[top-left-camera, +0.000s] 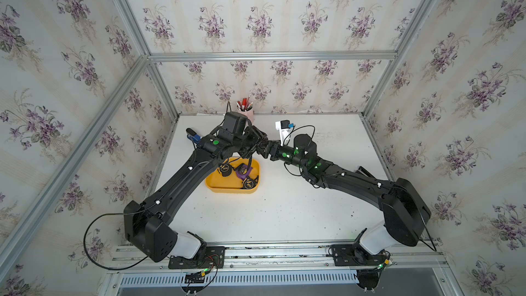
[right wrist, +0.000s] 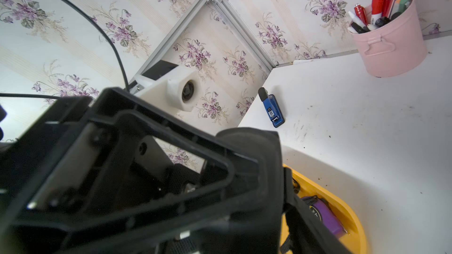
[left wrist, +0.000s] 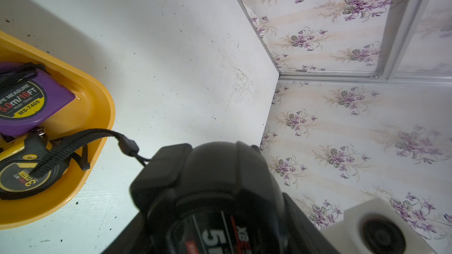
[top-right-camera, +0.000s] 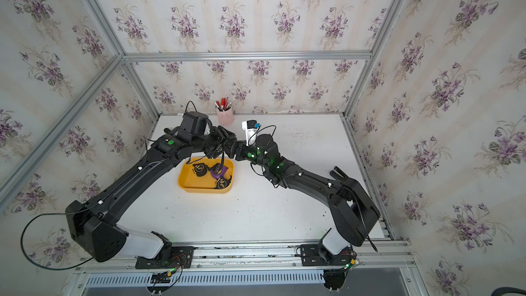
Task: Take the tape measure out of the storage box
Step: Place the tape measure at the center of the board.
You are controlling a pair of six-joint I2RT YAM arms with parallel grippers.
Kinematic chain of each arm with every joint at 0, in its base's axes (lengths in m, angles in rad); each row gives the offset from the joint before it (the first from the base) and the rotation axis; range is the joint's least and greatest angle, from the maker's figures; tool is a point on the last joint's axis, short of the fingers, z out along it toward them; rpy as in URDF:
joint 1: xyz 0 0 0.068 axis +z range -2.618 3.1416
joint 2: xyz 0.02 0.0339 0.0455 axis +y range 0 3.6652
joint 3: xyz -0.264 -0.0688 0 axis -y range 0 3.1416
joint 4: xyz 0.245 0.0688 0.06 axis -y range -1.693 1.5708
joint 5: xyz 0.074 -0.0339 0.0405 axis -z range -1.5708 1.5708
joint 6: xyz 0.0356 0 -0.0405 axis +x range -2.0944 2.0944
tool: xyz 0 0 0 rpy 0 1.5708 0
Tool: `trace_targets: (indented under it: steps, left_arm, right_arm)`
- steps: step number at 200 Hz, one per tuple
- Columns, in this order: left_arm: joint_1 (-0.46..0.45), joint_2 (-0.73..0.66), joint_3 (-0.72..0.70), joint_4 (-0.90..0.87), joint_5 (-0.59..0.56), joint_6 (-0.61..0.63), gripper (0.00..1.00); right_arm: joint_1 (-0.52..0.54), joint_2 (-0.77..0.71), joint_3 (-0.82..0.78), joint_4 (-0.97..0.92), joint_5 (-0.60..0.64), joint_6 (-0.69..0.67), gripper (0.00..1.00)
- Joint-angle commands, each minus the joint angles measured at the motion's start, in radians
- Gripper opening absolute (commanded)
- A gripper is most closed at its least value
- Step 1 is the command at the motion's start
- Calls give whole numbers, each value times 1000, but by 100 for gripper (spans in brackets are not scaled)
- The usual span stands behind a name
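3 tape measures [top-left-camera: 242, 169] lie in the storage box [top-left-camera: 219, 185]. Above its far edge, the left gripper [top-left-camera: 259, 149] clamps a black tape measure [left wrist: 215, 204], whose strap [left wrist: 97, 135] hangs in the air above the box. The right gripper [top-left-camera: 270, 152] faces it, open.

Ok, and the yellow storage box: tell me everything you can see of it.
The storage box is a shallow yellow tray of glossy plastic, rectangular with rounded corners and a raised rim. It sits flat on the white table, its far left corner hidden behind the left arm. Inside lie a purple tape measure and two black-and-yellow tape measures. A black strap from the black tape measure held above dangles in the air over it.
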Motion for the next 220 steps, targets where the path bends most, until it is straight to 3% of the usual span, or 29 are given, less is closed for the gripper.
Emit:
trace_targets:
  steps: [1,48,74,95,122,139,195,220]
  left_arm:
    - [-8,1,6,40,17,3,0]
    - [-11,1,6,58,20,-1,0]
    - [-12,-4,6,56,22,1,3]
    - [-12,-15,8,44,11,17,21]
    - [-10,-26,7,38,-14,48,59]
    - [-5,-26,3,38,-20,64,72]
    - [10,-26,-30,50,-3,99,99]
    - [39,-20,-28,17,14,153,100]
  right_arm:
    - [6,9,16,49,15,5,70]
    - [9,22,23,38,16,13,52]
    - [9,25,31,26,22,7,34]
    - [9,22,32,14,32,2,24]
    - [9,-8,6,2,63,-11,21]
    - [9,-41,-19,-10,94,-25,20]
    - [2,-174,-98,-88,210,-67,18]
    - [-49,-215,-107,-237,291,-56,17]
